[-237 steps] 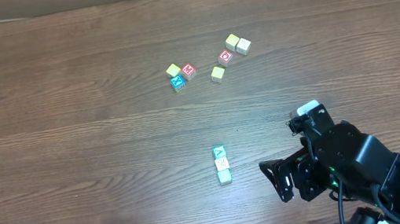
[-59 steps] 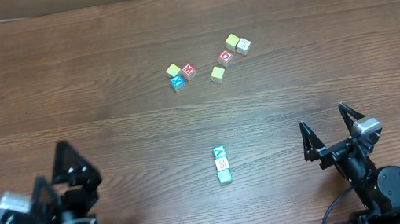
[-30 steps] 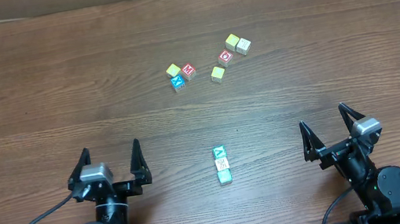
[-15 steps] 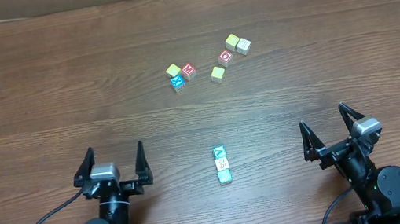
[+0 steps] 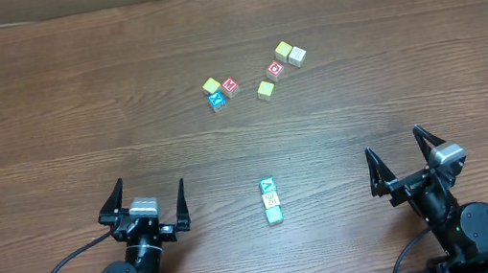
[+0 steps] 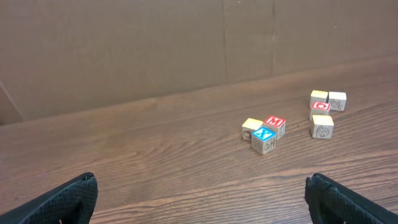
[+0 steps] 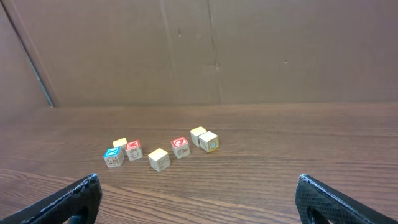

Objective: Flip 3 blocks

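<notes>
Near the front edge of the wooden table (image 5: 46, 108), on the left, the left gripper (image 5: 148, 184) points toward the far side with its two fingers spread wide and nothing between them; it touches no cube. To its right and apart from it, between the two arms, the three blocks (image 5: 271, 199) lie in a short row running from far to near, each touching the next. A green-and-white block (image 5: 269, 185) is farthest, a whitish block with red print (image 5: 271, 199) is in the middle, and a second green-and-white block (image 5: 274, 214) is nearest the front edge. Their letters are too small to read from overhead. Well beyond this row, toward the middle of the table, sits a loose scatter of other cubes. On its left, a yellow cube (image 5: 211, 85), a blue cube (image 5: 216, 101) and a red M cube (image 5: 231, 85) huddle together. A cream cube (image 5: 265, 90) stands alone just right of them, then comes a red O cube (image 5: 276, 69), and beside it a yellow-topped cube (image 5: 283, 50) touches a pale cube (image 5: 297, 56). Both wrist cameras show this scatter in front of a cardboard wall (image 6: 124, 50), with black fingertips at the lower corners. At the far right, the right gripper (image 5: 392, 141) stands about level with the row of blocks and well apart from it, its fingers likewise splayed and empty.
</notes>
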`<state>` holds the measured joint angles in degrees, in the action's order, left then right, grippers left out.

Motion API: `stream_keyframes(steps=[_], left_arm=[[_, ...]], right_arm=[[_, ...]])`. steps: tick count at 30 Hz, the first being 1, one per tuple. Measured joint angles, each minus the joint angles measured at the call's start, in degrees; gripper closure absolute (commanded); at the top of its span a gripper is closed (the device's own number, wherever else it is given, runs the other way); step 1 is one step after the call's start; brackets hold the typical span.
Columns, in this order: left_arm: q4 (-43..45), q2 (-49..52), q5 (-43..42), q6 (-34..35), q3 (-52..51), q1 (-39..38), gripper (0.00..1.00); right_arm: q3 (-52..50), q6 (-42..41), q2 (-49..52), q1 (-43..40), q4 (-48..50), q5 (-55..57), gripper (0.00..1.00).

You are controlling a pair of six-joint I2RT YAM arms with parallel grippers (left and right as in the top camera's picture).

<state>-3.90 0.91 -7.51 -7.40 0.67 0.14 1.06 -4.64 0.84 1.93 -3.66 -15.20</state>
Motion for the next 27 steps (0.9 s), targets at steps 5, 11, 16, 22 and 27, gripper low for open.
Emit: stream_keyframes(steps=[5, 11, 16, 22, 27], left_arm=[[0.0, 0.0, 0.0, 0.0, 0.0, 0.0, 0.00], [0.0, 0.0, 0.0, 1.9, 0.0, 0.0, 0.00], [0.0, 0.0, 0.0, 2.8, 0.0, 0.0, 0.00], [0.0, 0.0, 0.0, 2.8, 0.0, 0.0, 0.00], [0.0, 0.0, 0.0, 2.8, 0.0, 0.0, 0.00]], right_arm=[[0.0, 0.0, 0.0, 0.0, 0.0, 0.0, 0.00], [0.0, 0.0, 0.0, 0.0, 0.0, 0.0, 0.00], [0.0, 0.0, 0.0, 0.0, 0.0, 0.0, 0.00], [0.0, 0.0, 0.0, 0.0, 0.0, 0.0, 0.00], [0.0, 0.0, 0.0, 0.0, 0.0, 0.0, 0.00]])
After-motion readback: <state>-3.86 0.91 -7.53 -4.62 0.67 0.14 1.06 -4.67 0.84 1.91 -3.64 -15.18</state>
